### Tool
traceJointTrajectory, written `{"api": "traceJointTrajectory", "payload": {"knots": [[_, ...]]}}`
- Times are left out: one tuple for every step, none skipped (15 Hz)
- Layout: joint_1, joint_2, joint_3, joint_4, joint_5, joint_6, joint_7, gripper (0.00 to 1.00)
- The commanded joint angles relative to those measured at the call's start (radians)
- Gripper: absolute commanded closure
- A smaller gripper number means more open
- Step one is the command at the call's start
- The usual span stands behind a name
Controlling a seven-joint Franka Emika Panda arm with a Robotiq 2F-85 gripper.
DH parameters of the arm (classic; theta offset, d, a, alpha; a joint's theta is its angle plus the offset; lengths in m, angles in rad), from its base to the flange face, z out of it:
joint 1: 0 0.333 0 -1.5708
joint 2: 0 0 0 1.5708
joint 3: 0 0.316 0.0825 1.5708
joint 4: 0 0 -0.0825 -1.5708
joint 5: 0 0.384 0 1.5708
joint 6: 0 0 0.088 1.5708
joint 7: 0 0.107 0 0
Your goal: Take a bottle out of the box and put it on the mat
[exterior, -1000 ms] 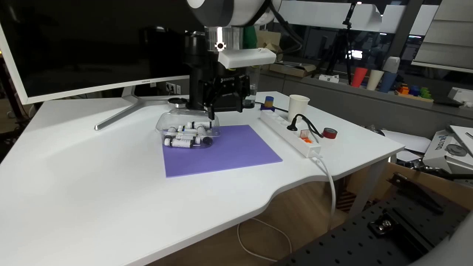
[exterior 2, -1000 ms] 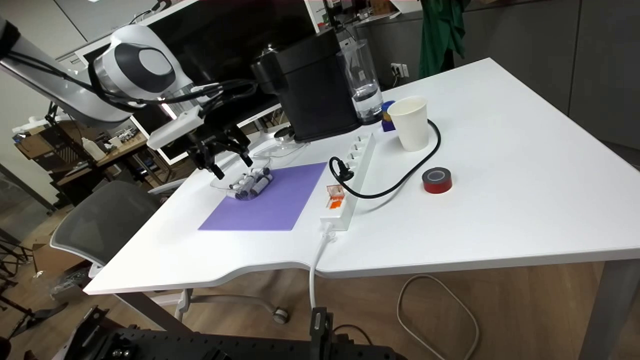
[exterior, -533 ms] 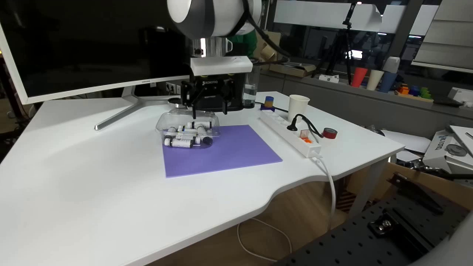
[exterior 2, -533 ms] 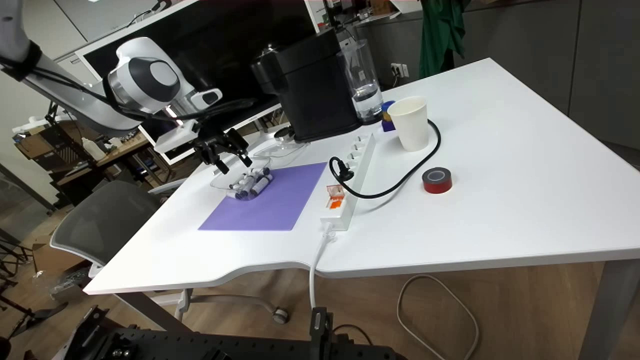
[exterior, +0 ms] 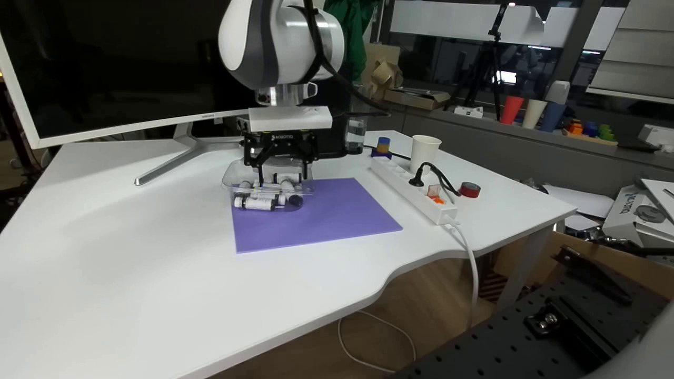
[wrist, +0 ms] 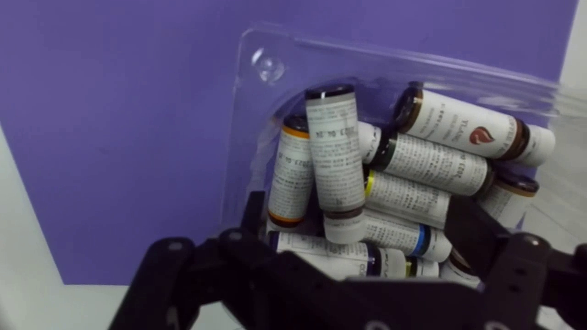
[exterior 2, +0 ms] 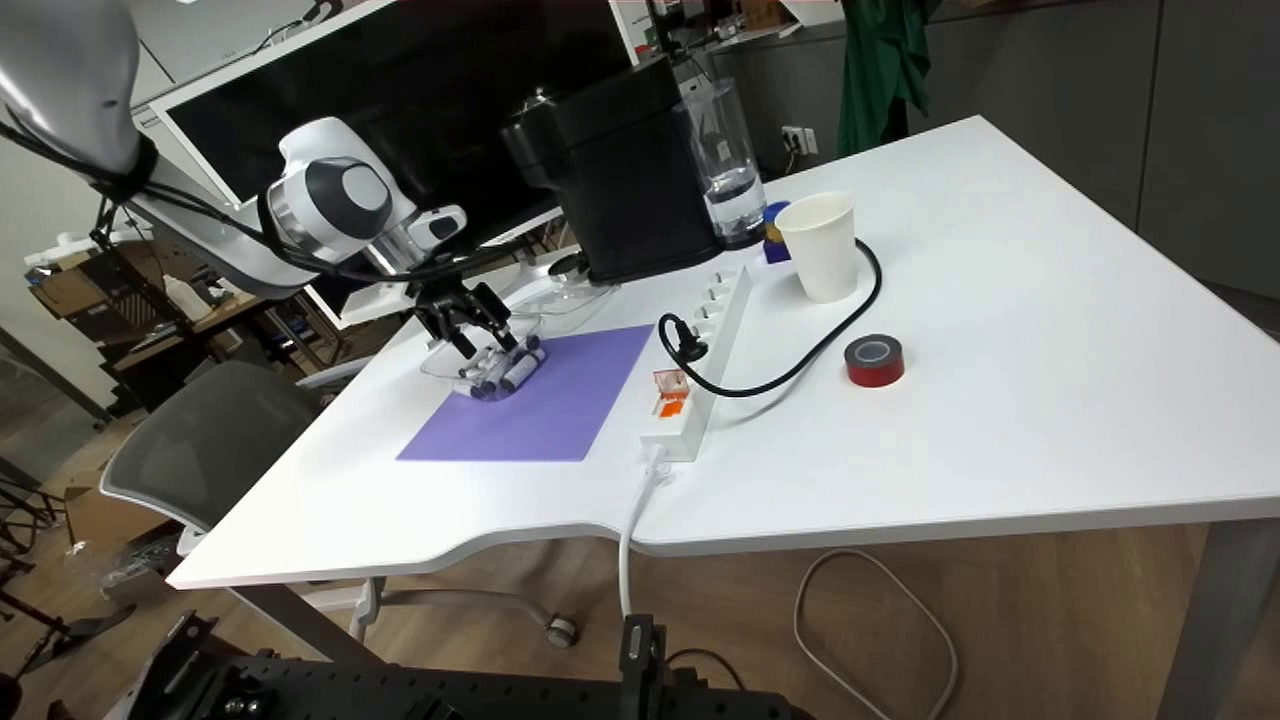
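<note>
One white desk [exterior: 131, 273] fills much of an exterior view, with one monitor [exterior: 121, 68] behind it toward eleven o'clock; from two to three o'clock stand one power strip [exterior: 408, 190], one cup [exterior: 424, 151] and one tape roll [exterior: 469, 190]. Near the middle lies one mat [exterior: 326, 221], and one box [wrist: 403, 59] sits over its ten o'clock corner, seemingly part on it and part on the desk. Over the box one gripper [exterior: 283, 180] points down, its two fingers [wrist: 253, 213] well apart and nothing held between them; whether a tip touches anything, the views do not tell.

Inside the box, on top of the rest, lies the likeliest bottle [wrist: 337, 160]: in the wrist view its dark base [wrist: 330, 90] points to twelve o'clock and its white cap [wrist: 345, 230] to six. Judging by looks, it is stiff and light, probably glass, so it could crack if dropped; its base and cap should be slippery, the label [wrist: 341, 183] less so. Best take it across the label, midway along, since the fingers stand on a nine-to-three line and would meet its narrow width. At nine o'clock an orange-banded neighbour [wrist: 291, 176] lies partly under it, so a squeeze might catch both. At least eight bottles show their bodies; caps [wrist: 367, 142] peeping out hint at more, too hidden to count.
</note>
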Motion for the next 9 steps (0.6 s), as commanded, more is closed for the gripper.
{"api": "traceJointTrajectory", "payload": {"knots": [[0.018,0.038,-0.003,0.055,0.037,0.006,0.01,0.0],[0.024,0.044,-0.007,0.061,0.043,0.009,0.01,0.02],[0.029,0.049,-0.011,0.066,0.044,0.004,0.011,0.26],[0.031,0.053,-0.013,0.07,0.045,0.006,0.01,0.26],[0.031,0.055,-0.013,0.072,0.048,0.005,0.007,0.3],[0.031,0.056,-0.013,0.074,0.052,0.005,0.007,0.37],[0.031,0.056,-0.014,0.076,0.057,0.002,0.007,0.46],[0.029,0.055,-0.015,0.076,0.058,0.001,0.005,0.53],[0.03,0.052,-0.019,0.076,0.057,-0.002,0.006,0.61]]}}
